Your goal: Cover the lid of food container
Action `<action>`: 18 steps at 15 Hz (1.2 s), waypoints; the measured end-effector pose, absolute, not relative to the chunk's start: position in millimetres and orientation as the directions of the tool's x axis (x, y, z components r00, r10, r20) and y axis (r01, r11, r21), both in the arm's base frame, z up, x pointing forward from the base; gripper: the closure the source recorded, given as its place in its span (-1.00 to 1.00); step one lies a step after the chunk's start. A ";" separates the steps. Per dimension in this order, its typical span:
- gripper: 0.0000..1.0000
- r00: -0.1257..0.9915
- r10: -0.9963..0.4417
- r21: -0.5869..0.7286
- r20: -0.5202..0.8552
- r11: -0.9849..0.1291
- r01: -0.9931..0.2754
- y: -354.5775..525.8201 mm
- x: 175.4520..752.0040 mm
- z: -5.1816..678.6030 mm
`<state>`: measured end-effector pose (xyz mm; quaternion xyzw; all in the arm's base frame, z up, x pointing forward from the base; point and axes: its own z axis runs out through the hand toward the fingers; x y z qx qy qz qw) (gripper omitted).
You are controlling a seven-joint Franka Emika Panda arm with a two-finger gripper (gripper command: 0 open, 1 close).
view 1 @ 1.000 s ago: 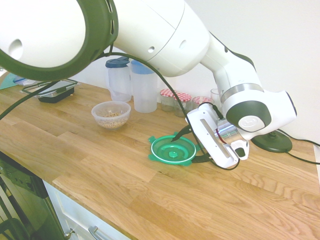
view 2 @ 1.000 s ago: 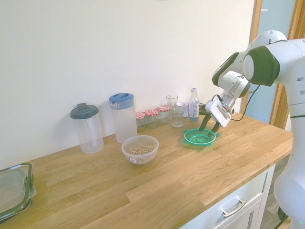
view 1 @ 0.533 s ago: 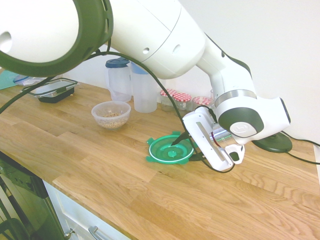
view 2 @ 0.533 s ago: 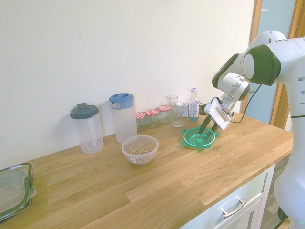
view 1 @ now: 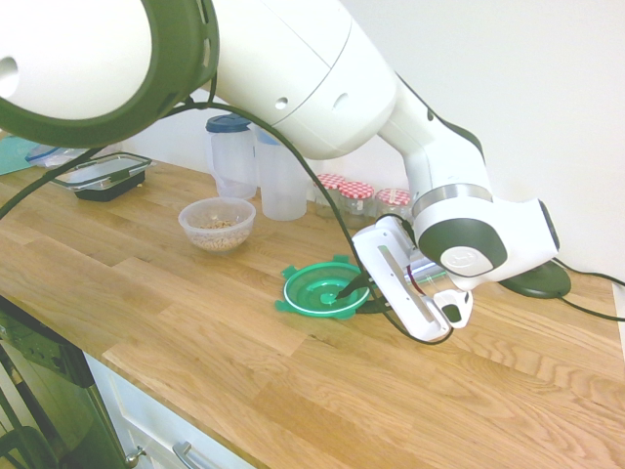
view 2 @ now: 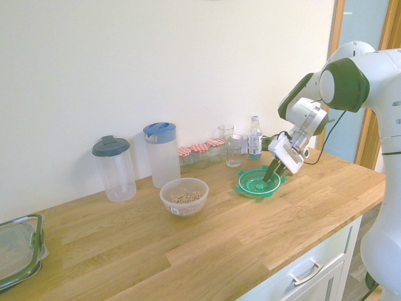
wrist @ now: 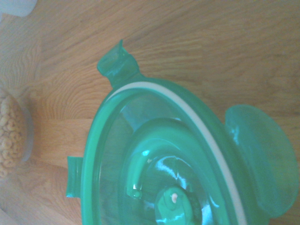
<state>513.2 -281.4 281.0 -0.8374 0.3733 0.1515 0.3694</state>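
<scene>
On wooden countertop (view 1: pixel 195 322), towards the end nearer the bottle (view 2: pixel 254 138), green lid (view 1: pixel 314 289) sits w/ its edge nearest the arm raised a bit, so it's tilted rather than flat. Gripper (view 1: pixel 359 290) reaches down onto that edge, one dark finger inside the rim, the other outside; fingers are closing on the lid rim, seen best in second ext. view, gripper (view 2: pixel 274 174) over lid (view 2: pixel 255 182). Wrist view shows lid (wrist: pixel 159 187) from close by: white ring along the rim, concentric ridges, clip tabs sticking out, wood underneath. Food container (view 1: pixel 217 224), clear bowl w/ beige grains, stands well apart from lid, nearer the two pitchers; it's open on top. In second ext. view container (view 2: pixel 184 195) is just in front of blue-lidded pitcher (view 2: pixel 161 153), w/ grey-lidded pitcher (view 2: pixel 113 167) beside that. Red-checked jars (view 2: pixel 199 154) and drinking glasses (view 2: pixel 232 149) line the wall betw. pitchers and bottle. Black-rimmed rectangular container (view 1: pixel 109 177) lies at far end of counter, away from lid.
</scene>
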 end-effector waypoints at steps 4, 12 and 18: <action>1.00 0.668 -0.505 -0.493 -0.547 -0.450 -0.745 -276.1 512.9 283.6; 1.00 0.705 -0.620 -0.264 -0.345 -0.657 -0.706 -267.1 495.1 479.3; 1.00 0.758 -0.649 0.032 -0.065 -0.761 -0.648 -172.8 526.7 535.3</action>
